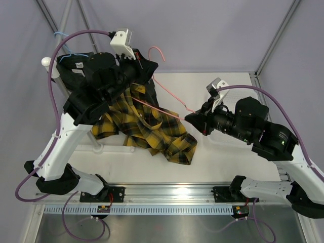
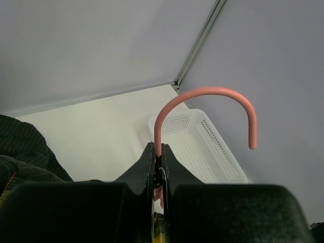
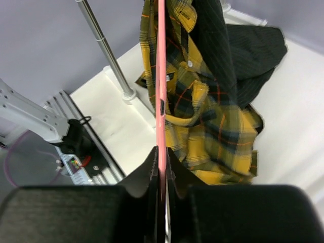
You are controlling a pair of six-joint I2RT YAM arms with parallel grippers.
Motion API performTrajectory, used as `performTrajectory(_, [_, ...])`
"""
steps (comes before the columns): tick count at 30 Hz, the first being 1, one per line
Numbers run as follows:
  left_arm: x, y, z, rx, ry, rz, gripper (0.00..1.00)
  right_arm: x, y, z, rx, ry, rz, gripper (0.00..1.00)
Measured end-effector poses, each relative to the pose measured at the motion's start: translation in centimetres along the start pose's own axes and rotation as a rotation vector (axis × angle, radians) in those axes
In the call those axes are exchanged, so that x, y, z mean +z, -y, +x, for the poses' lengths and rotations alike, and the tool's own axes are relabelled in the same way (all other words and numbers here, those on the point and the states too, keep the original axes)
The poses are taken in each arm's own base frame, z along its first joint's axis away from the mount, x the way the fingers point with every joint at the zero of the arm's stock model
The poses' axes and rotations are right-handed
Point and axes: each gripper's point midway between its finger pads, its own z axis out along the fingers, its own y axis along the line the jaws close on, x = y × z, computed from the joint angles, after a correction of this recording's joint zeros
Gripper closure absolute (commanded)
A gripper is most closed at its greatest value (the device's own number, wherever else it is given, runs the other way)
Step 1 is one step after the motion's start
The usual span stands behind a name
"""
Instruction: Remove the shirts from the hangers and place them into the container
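Note:
A pink hanger (image 1: 169, 96) stretches between both grippers. My left gripper (image 1: 134, 54) is shut on its neck just under the hook (image 2: 202, 92), seen at the left gripper (image 2: 159, 152) in the left wrist view. My right gripper (image 1: 192, 117) is shut on the wire's far corner, with the pink wire (image 3: 161, 76) running up from the right gripper (image 3: 161, 154). The yellow-and-black plaid shirt (image 1: 147, 126) lies under this hanger on the table. The black shirt (image 1: 83, 68) is bunched behind it. The white container (image 2: 202, 147) lies beyond the hook.
A grey rail pole (image 3: 104, 45) rises from a white base (image 3: 129, 93) left of the shirts. A light blue hanger (image 1: 63, 36) hangs on the rail at the back left. Grey walls close in the table at the back and right.

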Motion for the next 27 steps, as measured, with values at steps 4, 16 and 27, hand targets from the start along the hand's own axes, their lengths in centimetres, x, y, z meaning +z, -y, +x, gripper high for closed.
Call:
performTrajectory(4, [0.0, 0.1, 0.0, 0.011, 0.000, 0.002, 0.54, -0.3, 0.0, -0.3, 0.002, 0.015, -0.002, 1.00])
performTrajectory(16, [-5.6, -0.9, 5.9, 0.016, -0.087, 0.016, 0.01, -5.2, 0.5, -0.2, 0.013, 0.086, 0.011, 1.00])
performTrajectory(27, [-8.3, -9.0, 17.9, -0.061, -0.210, -0.270, 0.01, -9.5, 1.5, -0.4, 0.041, 0.130, 0.054, 1.00])
